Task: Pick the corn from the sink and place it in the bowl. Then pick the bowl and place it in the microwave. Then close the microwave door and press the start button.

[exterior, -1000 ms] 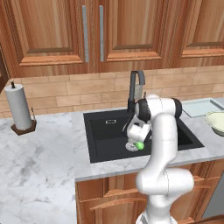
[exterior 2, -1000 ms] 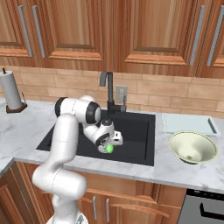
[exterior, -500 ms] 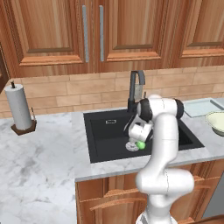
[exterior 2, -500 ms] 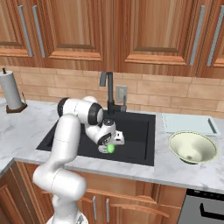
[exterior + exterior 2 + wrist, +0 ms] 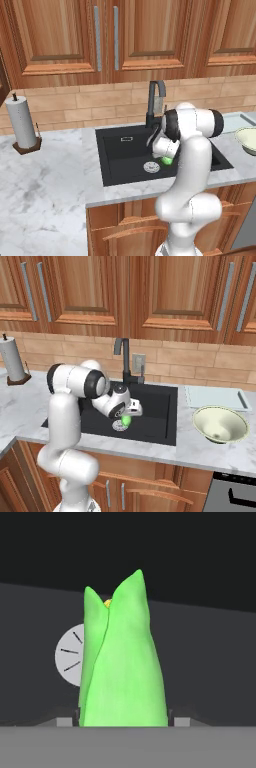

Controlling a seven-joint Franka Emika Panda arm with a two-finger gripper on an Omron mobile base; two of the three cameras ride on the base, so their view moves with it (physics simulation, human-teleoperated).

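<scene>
Two fingers pinch the corn in the sink

One white paper-towel roll (image 5: 21, 122) stands at the left of the left base view on veined marble counter (image 5: 45, 190). At centre, the black rectangular sink (image 5: 125, 152) holds the gripper (image 5: 166, 159), closed on the glossy green tapered corn (image 5: 122, 662) over the round silver drain (image 5: 69, 654). At right sits the shallow pale bowl (image 5: 220, 425).

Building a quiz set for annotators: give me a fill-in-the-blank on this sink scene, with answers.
1. The pincer is closed on the ___, down in the sink.
2. The bowl on the counter holds ___.
3. The round silver ___ lies on the sink floor just behind the green husk.
4. The paper towel roll stands to the ___ of the sink in both base views.

Missing words: corn; nothing; drain; left
</scene>
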